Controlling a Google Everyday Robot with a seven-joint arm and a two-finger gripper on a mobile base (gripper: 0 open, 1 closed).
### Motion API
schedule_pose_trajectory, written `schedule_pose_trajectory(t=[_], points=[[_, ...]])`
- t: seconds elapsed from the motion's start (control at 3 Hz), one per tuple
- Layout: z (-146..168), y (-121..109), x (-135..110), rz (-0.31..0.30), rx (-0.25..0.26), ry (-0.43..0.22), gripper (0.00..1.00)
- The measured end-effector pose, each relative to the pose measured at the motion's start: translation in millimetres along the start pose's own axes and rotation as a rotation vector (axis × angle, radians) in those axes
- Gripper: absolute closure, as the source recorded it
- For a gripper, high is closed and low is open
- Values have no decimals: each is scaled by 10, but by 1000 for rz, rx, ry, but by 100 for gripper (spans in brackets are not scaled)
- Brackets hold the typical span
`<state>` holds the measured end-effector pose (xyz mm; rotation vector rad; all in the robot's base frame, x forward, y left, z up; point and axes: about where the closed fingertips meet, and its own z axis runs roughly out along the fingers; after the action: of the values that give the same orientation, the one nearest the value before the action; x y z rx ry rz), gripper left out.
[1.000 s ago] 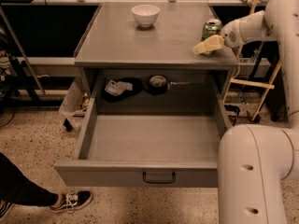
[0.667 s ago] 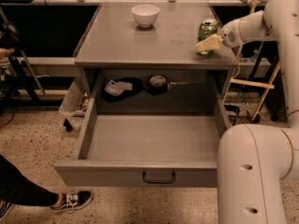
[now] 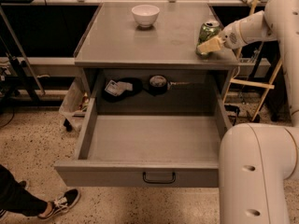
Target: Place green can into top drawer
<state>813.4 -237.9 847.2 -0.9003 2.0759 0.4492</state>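
Observation:
The green can (image 3: 208,31) stands at the right front corner of the grey tabletop (image 3: 154,36), slightly tilted. My gripper (image 3: 209,44) comes in from the right and is shut on the can's lower part. One cream fingertip (image 3: 210,45) shows in front of the can and the other is hidden behind it. The top drawer (image 3: 149,176) is pulled wide open below the tabletop. Its black handle (image 3: 159,177) is at the front centre and its inside holds a few items at the back.
A white bowl (image 3: 145,15) stands at the back middle of the tabletop. Dark items (image 3: 159,83) lie in the shaded back part of the drawer. My white arm base (image 3: 254,176) is at the front right. A person's shoe (image 3: 58,203) is at the lower left. A wooden frame (image 3: 254,83) stands at the right.
The can shifted a little to the left along the table's right edge, and the can now leans slightly. The drawer and bowl have not moved.

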Motion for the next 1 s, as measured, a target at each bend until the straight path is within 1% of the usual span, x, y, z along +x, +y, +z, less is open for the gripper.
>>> schedule_pose_trajectory(t=[0.33, 0.67, 1.0], points=[[-36, 8, -5, 1, -1, 3, 100], [-646, -140, 46, -15, 35, -101, 100], [-1147, -215, 190, -56, 75, -157, 100]])
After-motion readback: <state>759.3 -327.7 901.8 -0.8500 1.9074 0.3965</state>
